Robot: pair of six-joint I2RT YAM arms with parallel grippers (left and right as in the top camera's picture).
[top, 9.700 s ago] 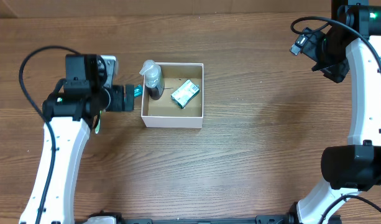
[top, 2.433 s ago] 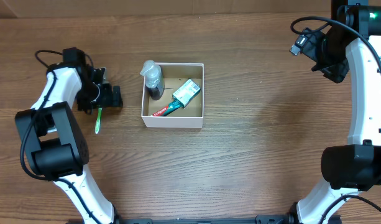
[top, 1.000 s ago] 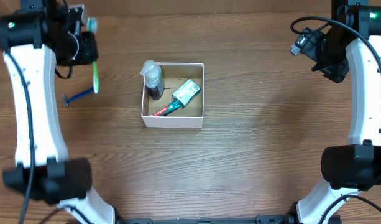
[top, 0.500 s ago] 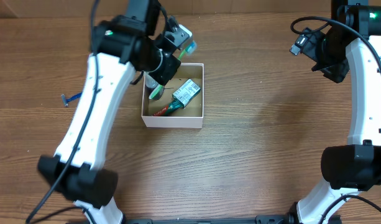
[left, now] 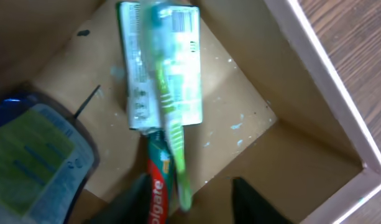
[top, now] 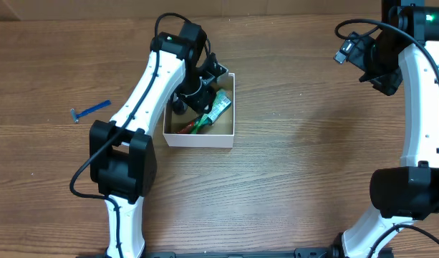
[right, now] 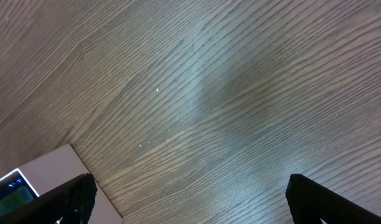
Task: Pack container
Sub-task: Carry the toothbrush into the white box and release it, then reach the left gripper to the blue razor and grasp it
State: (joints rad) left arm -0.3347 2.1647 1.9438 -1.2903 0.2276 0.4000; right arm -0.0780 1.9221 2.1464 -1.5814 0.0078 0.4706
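The container (top: pixel 230 133), a white-walled box with a brown floor (left: pixel 240 112), stands left of the table's centre. My left gripper (top: pixel 203 92) hangs low inside it, jaws apart. A green toothbrush (left: pixel 171 124) lies blurred across a green-and-white packet (left: pixel 133 81) and a red toothpaste tube (left: pixel 155 196), its handle end between my fingers (left: pixel 137 200) and free of the right one. A bottle with a blue label (left: pixel 35 158) stands in the box's left side. My right gripper (right: pixel 190 208) is wide open over bare wood at the far right.
A blue razor (top: pixel 90 110) lies on the table left of the box. The right arm (top: pixel 420 93) stands along the right edge. A white-edged object (right: pixel 41 177) shows in the right wrist view's lower left corner.
The left arm swung from the far left to over the box with the toothbrush. Its jaws have since parted, and the toothbrush now rests on the packet. The right arm is unmoved.
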